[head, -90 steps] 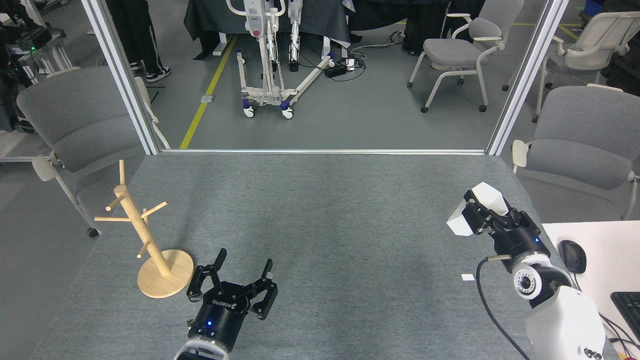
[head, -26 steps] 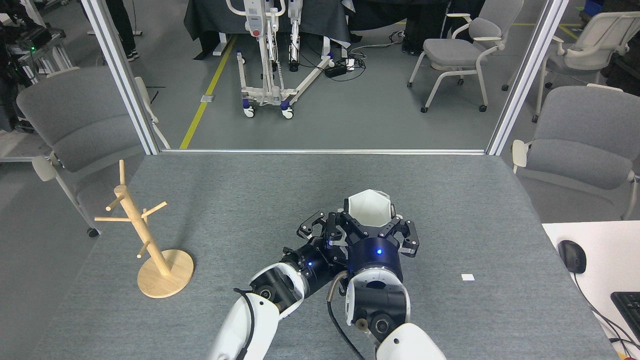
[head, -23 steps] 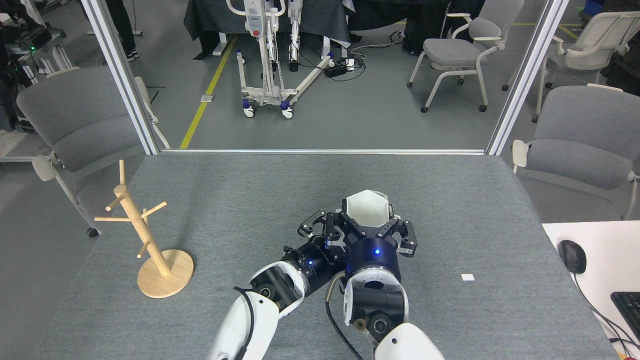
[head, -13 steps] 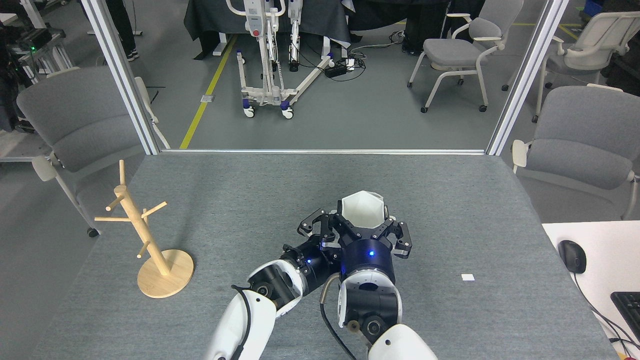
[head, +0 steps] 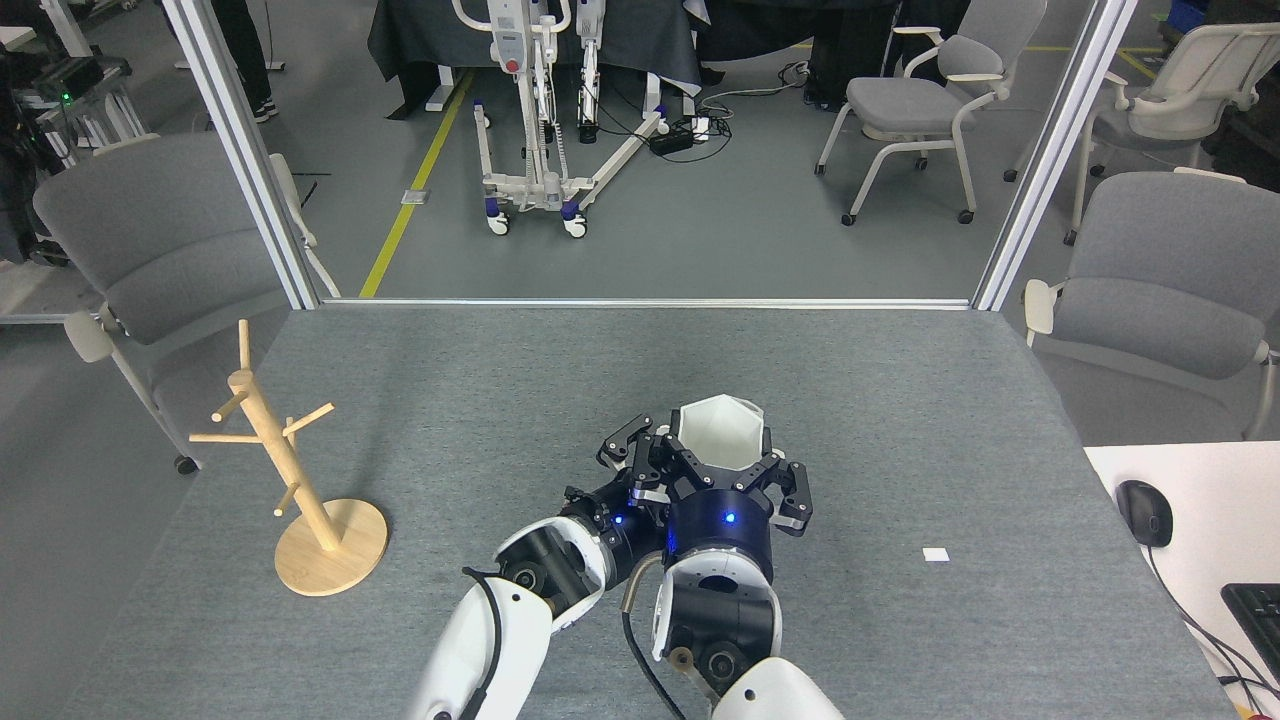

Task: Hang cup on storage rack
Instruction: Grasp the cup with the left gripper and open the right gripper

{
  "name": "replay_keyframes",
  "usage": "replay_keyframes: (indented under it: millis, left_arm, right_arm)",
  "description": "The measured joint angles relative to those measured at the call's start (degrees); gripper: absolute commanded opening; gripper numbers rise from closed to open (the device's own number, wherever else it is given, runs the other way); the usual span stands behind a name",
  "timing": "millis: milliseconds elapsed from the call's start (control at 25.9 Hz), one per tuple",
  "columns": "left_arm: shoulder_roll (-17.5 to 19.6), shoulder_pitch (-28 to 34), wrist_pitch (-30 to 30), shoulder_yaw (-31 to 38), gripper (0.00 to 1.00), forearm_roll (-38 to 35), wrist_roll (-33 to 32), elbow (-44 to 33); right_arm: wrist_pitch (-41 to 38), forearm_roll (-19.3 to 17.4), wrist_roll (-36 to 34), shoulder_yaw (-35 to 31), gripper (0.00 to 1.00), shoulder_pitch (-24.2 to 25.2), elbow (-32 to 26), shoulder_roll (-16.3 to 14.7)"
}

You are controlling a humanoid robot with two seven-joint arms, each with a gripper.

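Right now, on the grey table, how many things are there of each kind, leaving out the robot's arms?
Cups: 1, the white cup
Racks: 1, the wooden storage rack
Small white tags: 1, the tag
Total: 3

The scene is evenly and brightly lit from overhead, with no hard highlights. The grey table (head: pixel 900 400) shows a broad paler patch near its middle, to the right of the storage rack (head: pixel 290 470). The rack throws a soft, faint shadow to its right across the felt. Small blue indicator lights glow on the dark gripper bodies well right of the rack. The cup (head: pixel 716 432) reads clean white without glare. Focus is sharp throughout, and the metal posts (head: pixel 245 150) behind the rack lean outward from wide-angle distortion.
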Motion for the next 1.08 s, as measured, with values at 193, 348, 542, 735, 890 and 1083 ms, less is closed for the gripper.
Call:
replay_keyframes:
  millis: [193, 348, 542, 735, 890, 1083]
  left_arm:
    - [0.10, 0.21, -0.03, 0.05, 0.00, 0.03, -0.69, 0.02]
    - [0.11, 0.24, -0.03, 0.22, 0.00, 0.02, -0.83, 0.12]
    - [0.16, 0.23, -0.05, 0.43, 0.00, -0.01, -0.89, 0.28]
    - [0.34, 0.23, -0.21, 0.48, 0.00, -0.03, -1.25, 0.42]
    - [0.56, 0.33, -0.21, 0.50, 0.00, -0.03, -0.86, 0.44]
    - [0.75, 0.57, -0.06, 0.48, 0.00, -0.02, -0.92, 0.52]
  right_arm:
    - [0.23, 0.42, 0.23, -0.20, 0.04, 0.05, 0.01, 0.49]
    - [0.23, 0.47, 0.29, -0.20, 0.63, 0.02, 0.07, 0.48]
    - [0.23, 0.48, 0.40, 0.12, 1.00, -0.04, 0.08, 0.23]
    - [0.23, 0.44, -0.53, 1.36, 1.00, -0.04, 0.42, 0.31]
    - [0.23, 0.40, -2.86, 1.97, 1.00, 0.03, 0.66, 0.38]
    - [0.23, 0.26, -3.82, 2.43, 1.00, 0.06, 1.06, 0.41]
